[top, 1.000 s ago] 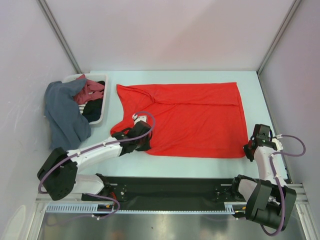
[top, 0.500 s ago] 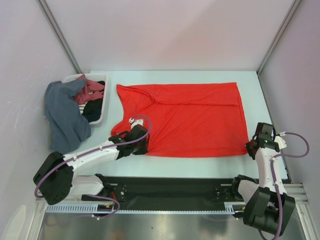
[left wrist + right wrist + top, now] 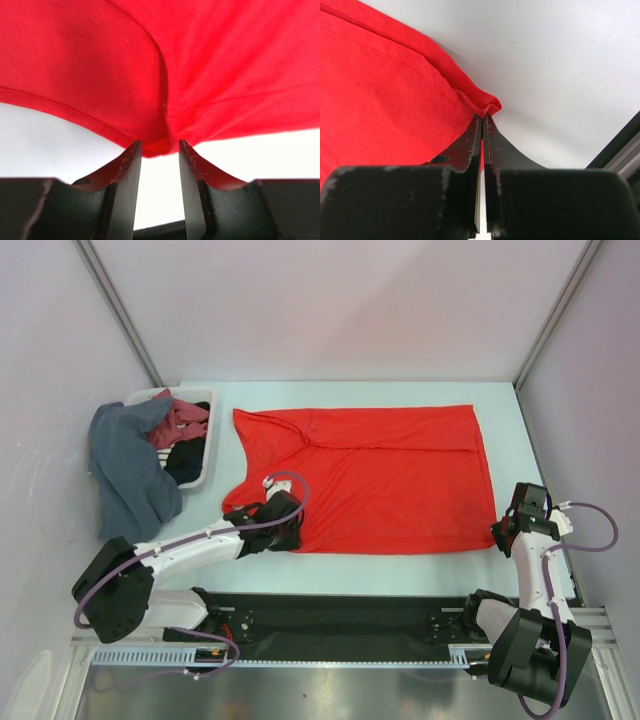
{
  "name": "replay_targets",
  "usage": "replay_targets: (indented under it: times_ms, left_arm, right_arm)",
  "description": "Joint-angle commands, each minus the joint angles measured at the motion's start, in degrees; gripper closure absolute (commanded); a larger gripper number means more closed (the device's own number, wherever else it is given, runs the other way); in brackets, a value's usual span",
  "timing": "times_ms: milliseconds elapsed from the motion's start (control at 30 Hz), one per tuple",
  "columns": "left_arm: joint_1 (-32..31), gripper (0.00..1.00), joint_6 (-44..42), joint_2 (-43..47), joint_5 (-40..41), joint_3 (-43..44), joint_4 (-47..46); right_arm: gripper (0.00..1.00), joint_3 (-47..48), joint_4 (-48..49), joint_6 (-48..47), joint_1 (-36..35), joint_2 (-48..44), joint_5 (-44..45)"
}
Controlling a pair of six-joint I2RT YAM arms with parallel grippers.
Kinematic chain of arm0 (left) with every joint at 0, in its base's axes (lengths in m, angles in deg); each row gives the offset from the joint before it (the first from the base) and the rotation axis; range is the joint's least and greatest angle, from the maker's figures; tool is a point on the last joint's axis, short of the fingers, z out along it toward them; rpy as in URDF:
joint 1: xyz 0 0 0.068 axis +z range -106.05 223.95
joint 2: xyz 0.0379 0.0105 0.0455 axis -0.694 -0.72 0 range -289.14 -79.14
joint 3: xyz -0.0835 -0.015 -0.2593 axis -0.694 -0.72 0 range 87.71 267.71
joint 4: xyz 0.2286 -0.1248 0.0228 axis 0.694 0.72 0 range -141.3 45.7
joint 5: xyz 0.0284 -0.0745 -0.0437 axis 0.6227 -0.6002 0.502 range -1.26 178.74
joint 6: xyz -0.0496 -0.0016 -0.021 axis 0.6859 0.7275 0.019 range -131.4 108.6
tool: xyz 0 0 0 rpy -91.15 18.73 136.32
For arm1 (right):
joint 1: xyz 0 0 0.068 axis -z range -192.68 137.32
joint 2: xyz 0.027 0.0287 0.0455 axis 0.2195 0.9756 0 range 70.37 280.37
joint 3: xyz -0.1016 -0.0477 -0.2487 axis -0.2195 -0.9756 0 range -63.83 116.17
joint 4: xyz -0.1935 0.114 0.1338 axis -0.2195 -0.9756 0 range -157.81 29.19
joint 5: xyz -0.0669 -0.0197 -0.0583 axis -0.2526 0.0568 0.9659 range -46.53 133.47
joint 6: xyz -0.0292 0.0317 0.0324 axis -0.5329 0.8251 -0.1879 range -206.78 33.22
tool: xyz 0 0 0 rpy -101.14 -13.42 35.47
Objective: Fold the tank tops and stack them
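Top view: one red tank top (image 3: pixel 390 480) is spread flat across the middle of the worktop (image 3: pixel 350 565). A fold line runs along its 12 o'clock edge. My left gripper (image 3: pixel 290 530) sits at the top's 7 o'clock corner and my right gripper (image 3: pixel 497 535) at its 4 o'clock corner. One white basket (image 3: pixel 207 455) stands at 9 o'clock of the top. One grey cloth (image 3: pixel 125 470) is draped over the basket's outer side, with one pinkish cloth (image 3: pixel 180 422) and one dark cloth (image 3: pixel 185 462) inside. The dark cloth may be the second tank top, but it's too bunched to tell.

Left wrist view: my left gripper's jaws stand partly apart with a clear gap. The red hem is puckered right at the tips and nothing is pinched.

Right wrist view: my right gripper is closed tight on the red corner, with a sliver of cloth showing between the jaws. There is bare worktop at 1 o'clock.

Progress, as I judge it: early. The red top is laid out with at most one narrow fold in. The main folds are not done and there is no stack anywhere. Any second top is not yet out of the basket.

Count: two grippers, one red top, one basket, three other cloths.
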Motion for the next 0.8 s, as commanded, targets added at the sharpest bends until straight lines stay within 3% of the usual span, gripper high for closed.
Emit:
replay_targets:
  times_ms: [0, 333, 433, 467, 500, 767]
  left_arm:
    - [-1.6, 0.58, 0.9, 3.0, 1.7, -1.1, -0.3]
    - [-2.8, 0.59, 0.2, -0.5, -0.2, -0.3, -3.6]
    - [-2.9, 0.73, 0.3, -3.1, -0.2, 0.6, -3.4]
    - [-2.9, 0.92, 1.0, -3.5, 0.5, 0.7, -2.6]
    - [-3.0, 0.99, 1.4, -3.1, 1.1, 0.4, -2.5]
    - [-2.8, 1.0, 0.1, -2.1, 3.1, 4.9, 0.4]
  right_arm:
    - [1.0, 1.7, 1.2, -0.9, 0.4, 0.0, 0.3]
    - [1.0, 1.0, 1.8, -1.4, 0.6, 0.3, 0.0]
    - [1.0, 1.2, 2.0, -1.4, 0.8, 0.5, -0.2]
    - [1.0, 1.2, 2.0, -1.4, 0.8, 0.7, -0.3]
    - [1.0, 1.4, 2.1, -1.5, 0.9, 0.7, -0.3]
    - [1.0, 3.7, 2.5, -0.9, 0.9, 1.7, -0.4]
